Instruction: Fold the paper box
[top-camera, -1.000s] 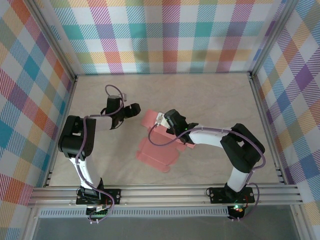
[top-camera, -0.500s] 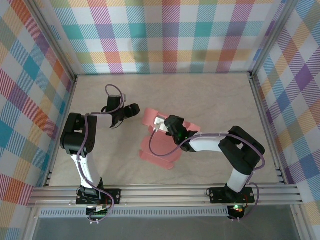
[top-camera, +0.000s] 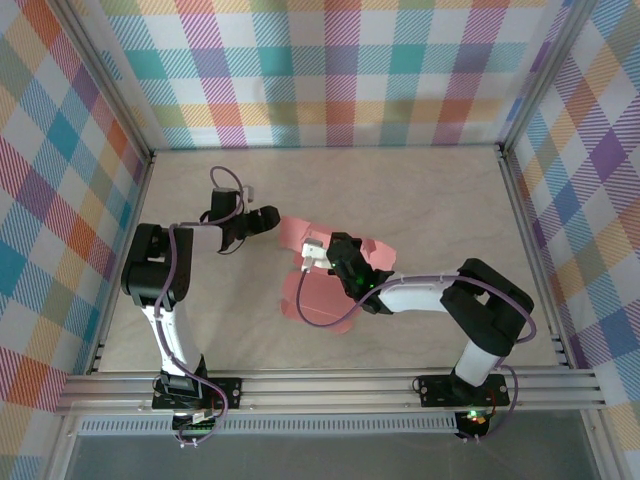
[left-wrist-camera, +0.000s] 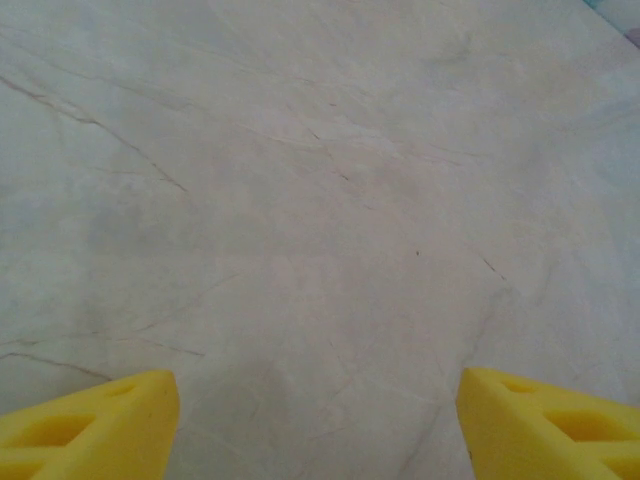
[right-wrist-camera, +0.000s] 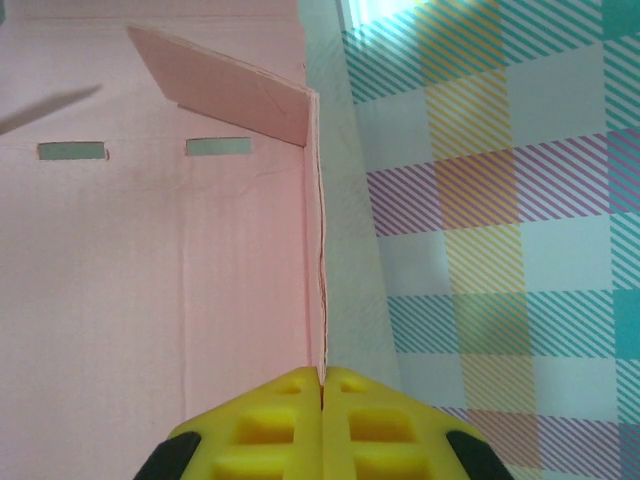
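Observation:
The paper box (top-camera: 305, 300) is a salmon-pink die-cut card sheet lying mid-table, one part of it (top-camera: 293, 232) reaching toward the left arm. My right gripper (top-camera: 332, 256) is shut on the sheet's edge. In the right wrist view the yellow fingertips (right-wrist-camera: 322, 376) pinch a raised panel edge of the paper box (right-wrist-camera: 200, 270), with a folded flap (right-wrist-camera: 235, 95) and two slots (right-wrist-camera: 218, 147) beyond. My left gripper (top-camera: 266, 217) hovers open just left of the sheet. Its yellow fingers (left-wrist-camera: 100, 420) stand wide apart over bare table, nothing between them.
The marble-look table (top-camera: 420, 200) is walled by plaid panels (top-camera: 330, 70) on three sides. An aluminium rail (top-camera: 330, 385) runs along the near edge by the arm bases. Open room lies at the back and far right.
The right gripper has risen a little and turned with the sheet's edge, lifting the card. The left gripper has edged slightly back and narrowed a little.

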